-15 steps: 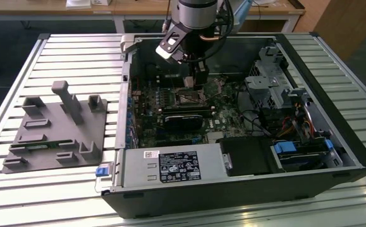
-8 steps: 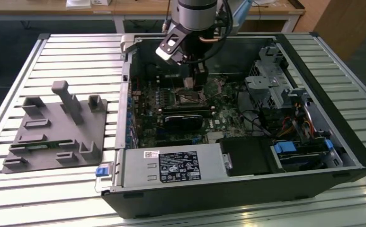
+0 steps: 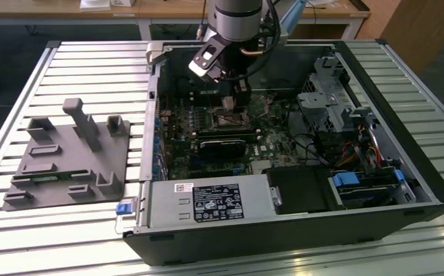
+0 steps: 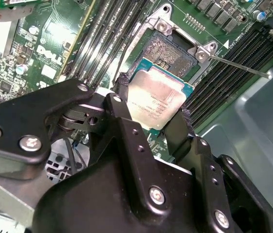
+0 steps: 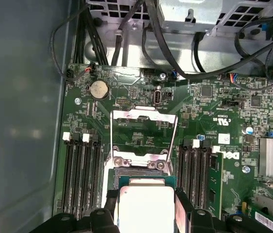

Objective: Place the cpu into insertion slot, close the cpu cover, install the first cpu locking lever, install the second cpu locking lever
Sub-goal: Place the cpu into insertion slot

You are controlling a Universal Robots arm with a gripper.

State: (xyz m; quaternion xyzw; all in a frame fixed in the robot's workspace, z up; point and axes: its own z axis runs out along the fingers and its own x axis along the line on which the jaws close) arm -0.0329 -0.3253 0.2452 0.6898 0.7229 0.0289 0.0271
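My gripper (image 4: 154, 103) is shut on the cpu (image 4: 158, 97), a flat square chip with a dull grey metal top, held by two opposite edges between black fingers (image 4: 121, 92). The chip hangs tilted just over the near side of the insertion slot (image 4: 168, 51), whose dark pin field shows beyond it. In the first wrist view the cpu (image 5: 146, 204) sits between the fingers (image 5: 182, 206), with the slot (image 5: 126, 174) partly under it. The cpu cover (image 5: 143, 114), a silvery frame, is swung open and lies back over the board. A thin locking lever (image 4: 238, 65) sticks out beside the slot. In the exterior view the gripper (image 3: 234, 104) reaches into the open case above the slot (image 3: 232, 121).
Black memory slots (image 5: 80, 170) flank the socket on both sides. A black card (image 3: 223, 144), a power supply (image 3: 206, 202) and a drive cage (image 3: 329, 103) fill the case. Cables (image 5: 175, 53) run past the board's far edge. A grey fixture (image 3: 68, 155) stands on the table at the exterior view's left.
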